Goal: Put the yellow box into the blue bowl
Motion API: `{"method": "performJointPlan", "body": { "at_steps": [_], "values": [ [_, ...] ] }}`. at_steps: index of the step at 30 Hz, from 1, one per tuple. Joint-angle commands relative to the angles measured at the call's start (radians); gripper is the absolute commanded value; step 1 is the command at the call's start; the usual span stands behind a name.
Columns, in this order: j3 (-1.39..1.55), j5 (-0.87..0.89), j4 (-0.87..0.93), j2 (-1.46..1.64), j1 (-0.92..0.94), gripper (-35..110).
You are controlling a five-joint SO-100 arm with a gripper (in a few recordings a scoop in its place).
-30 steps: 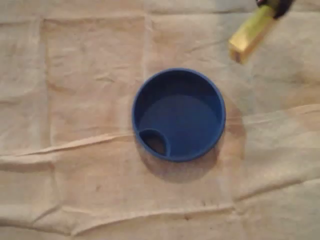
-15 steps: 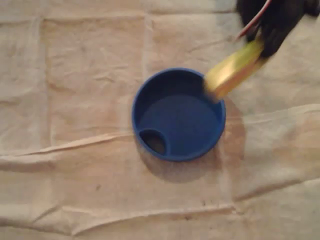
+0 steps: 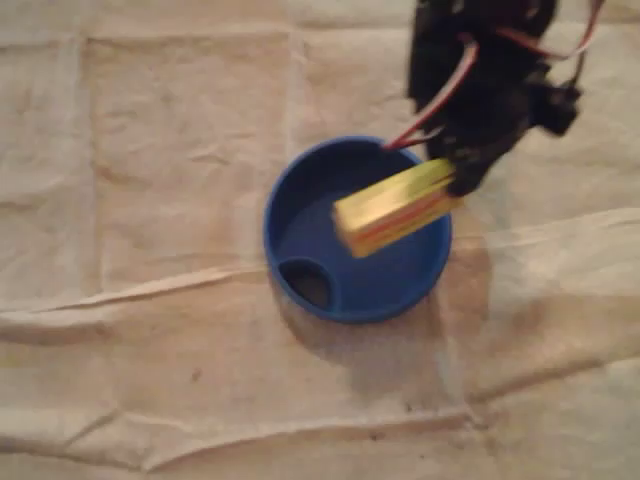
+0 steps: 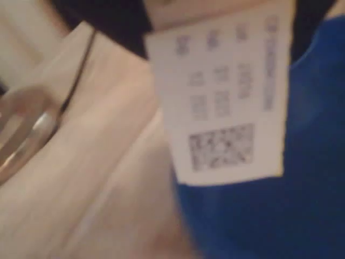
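The gripper clasped the yellow box by one end above the blue bowl, at the middle of the tabletop. Delivery seemed nearly done, needing only slight lowering and release.

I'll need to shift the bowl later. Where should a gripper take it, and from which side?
Pinch the bowl by its thin rim at the left side in the overhead view, from above, one finger inside, one outside. That stretch is bare: the box, held by the gripper, hangs over the right half, and a pocket crowds the lower left.
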Motion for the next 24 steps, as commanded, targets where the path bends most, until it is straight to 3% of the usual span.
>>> {"method": "performJointPlan", "body": {
  "at_steps": [1, 24],
  "values": [
    [-0.080, -0.005, 0.000, 0.025, 0.032, 0],
    [-0.080, -0.005, -0.084, -0.061, 0.104, 0]
  ]
}}
